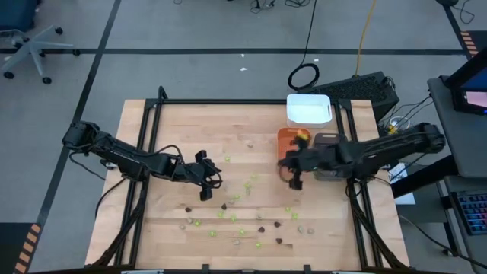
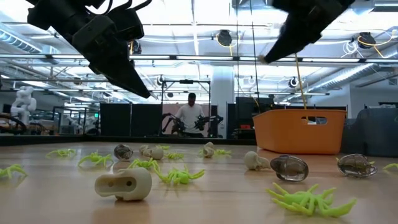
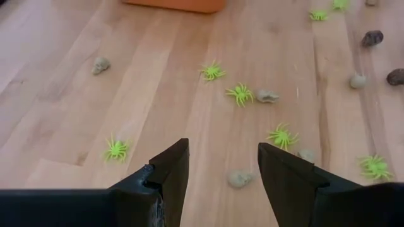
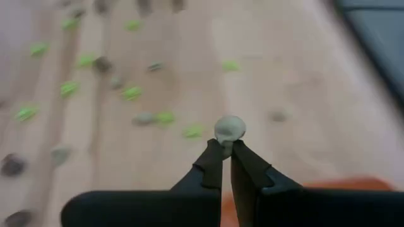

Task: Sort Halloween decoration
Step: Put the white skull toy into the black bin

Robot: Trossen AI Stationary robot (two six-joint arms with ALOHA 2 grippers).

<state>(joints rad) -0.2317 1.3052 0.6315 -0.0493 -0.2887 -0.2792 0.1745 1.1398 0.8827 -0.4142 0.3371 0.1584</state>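
Halloween decoration (image 1: 243, 232): one pale piece (image 4: 230, 128) clenched in right gripper (image 4: 227, 148) jaws; left gripper (image 3: 221, 167) jaws released.

Evenly bright from above; ceiling strip lights (image 2: 186, 12) glaring across the top of the low view, silhouetting both arms there. Soft, short shadows under the green spiders (image 3: 240, 94) in the left wrist view, sharp throughout. Right wrist view heavily blurred, scattered decoration pieces (image 4: 132, 93) smeared, upper frame washed out.
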